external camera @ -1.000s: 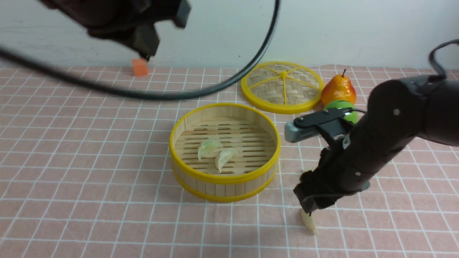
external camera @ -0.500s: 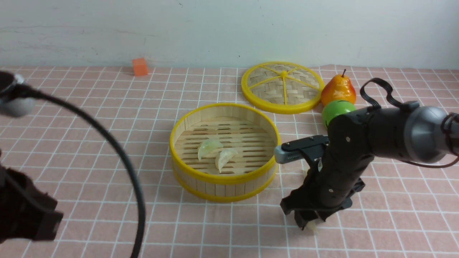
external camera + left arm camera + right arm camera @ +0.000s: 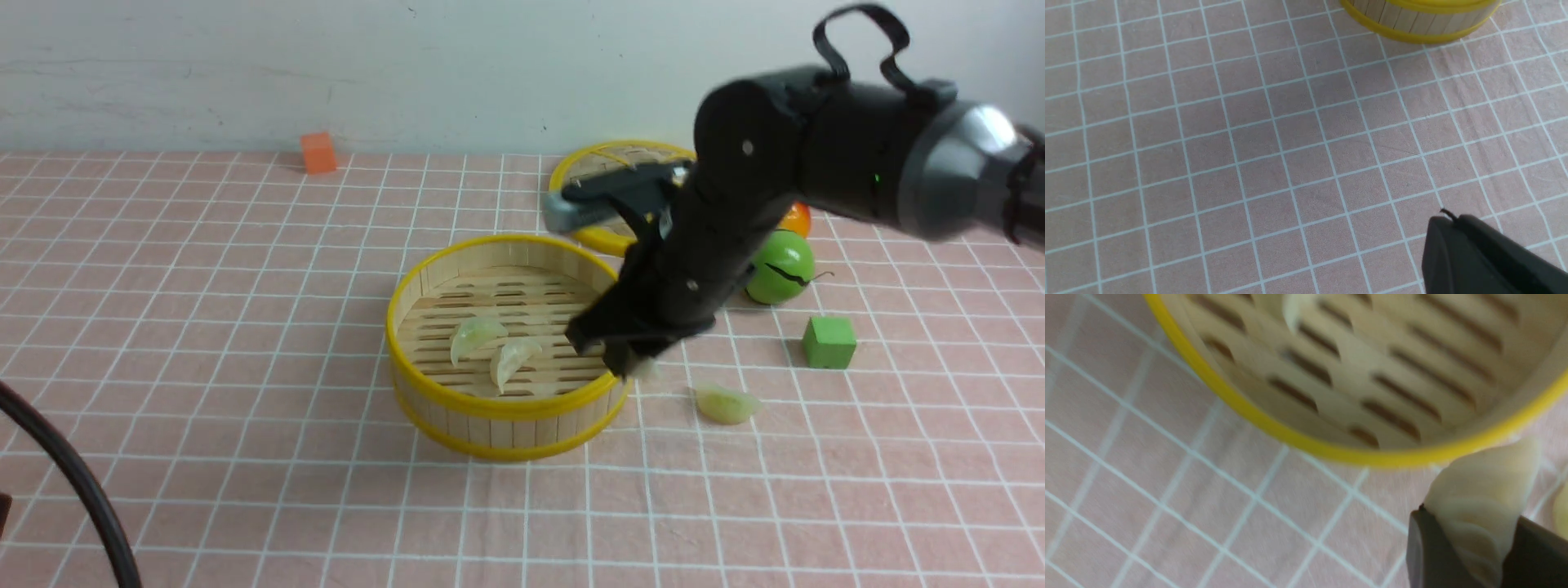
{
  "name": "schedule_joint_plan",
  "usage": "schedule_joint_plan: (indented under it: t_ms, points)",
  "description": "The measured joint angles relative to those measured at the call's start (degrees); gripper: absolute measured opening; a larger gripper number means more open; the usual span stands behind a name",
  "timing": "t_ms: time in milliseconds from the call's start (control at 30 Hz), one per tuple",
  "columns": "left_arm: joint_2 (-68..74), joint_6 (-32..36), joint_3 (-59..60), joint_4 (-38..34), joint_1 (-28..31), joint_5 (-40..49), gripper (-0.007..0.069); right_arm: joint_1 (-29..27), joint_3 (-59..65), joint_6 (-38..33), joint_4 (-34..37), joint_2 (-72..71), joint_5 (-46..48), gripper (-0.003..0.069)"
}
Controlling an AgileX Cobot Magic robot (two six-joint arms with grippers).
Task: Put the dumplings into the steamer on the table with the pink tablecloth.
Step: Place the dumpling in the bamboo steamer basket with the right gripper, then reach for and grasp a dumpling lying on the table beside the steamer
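Note:
The steamer [image 3: 506,406] stands mid-table on the pink tablecloth [image 3: 204,327], with two pale dumplings [image 3: 475,336] [image 3: 514,359] on its slat floor. My right gripper [image 3: 633,363] hangs just above the steamer's right rim, shut on a third dumpling [image 3: 1482,498]; the wrist view shows that dumpling pinched between the right gripper's [image 3: 1472,518] dark fingers, beside the yellow rim [image 3: 1331,451]. Another dumpling [image 3: 725,403] lies on the cloth to the right. My left gripper [image 3: 1447,218] is shut and empty, high over bare cloth short of the steamer [image 3: 1421,28].
Behind the right arm lie a woven disc with yellow spokes [image 3: 596,167], a mostly hidden pear [image 3: 796,219] and a green ball fruit [image 3: 782,265]. A green cube [image 3: 829,341] sits right of the steamer. An orange cube [image 3: 318,153] is at the back. A black cable [image 3: 73,490] crosses the lower left corner.
My right gripper closed on a dumpling on the cloth at the front right and carried it up and left to the steamer's rim. The left arm swung down out of the front view.

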Motion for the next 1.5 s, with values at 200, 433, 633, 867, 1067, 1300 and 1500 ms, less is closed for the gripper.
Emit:
schedule_joint_plan:
  t_ms: [200,433,633,867,1067,1300,1500]
  points:
    - [0.0,0.0,0.0,-0.06,0.0,-0.21,-0.0014,0.06,-13.37,0.0,-0.06,10.82,-0.82,0.018]
    - [0.0,0.0,0.0,-0.49,0.0,-0.21,-0.0014,0.06,-25.12,2.0,-3.46,22.51,-3.16,0.018]
    - [0.0,0.0,0.0,-0.82,0.0,-0.16,-0.0014,0.06,-29.49,6.2,-5.82,26.7,-3.23,0.0259]
    - [0.0,0.0,0.0,-0.87,0.0,-0.37,-0.0013,0.06,-29.74,5.53,-5.4,24.65,2.27,0.0537]
    - [0.0,0.0,0.0,-0.87,0.0,-0.48,-0.0011,-0.22,-29.83,-3.43,-5.52,15.97,12.1,0.0565]
    - [0.0,0.0,0.07,-1.3,0.0,-0.9,-0.0008,-4.71,-18.88,-9.66,-5.29,5.7,12.87,0.0524]
    - [0.0,0.0,0.21,-2.22,0.0,-1.08,-0.0002,-10.82,-0.8,-24.17,-2.59,2.38,13.0,0.0485]
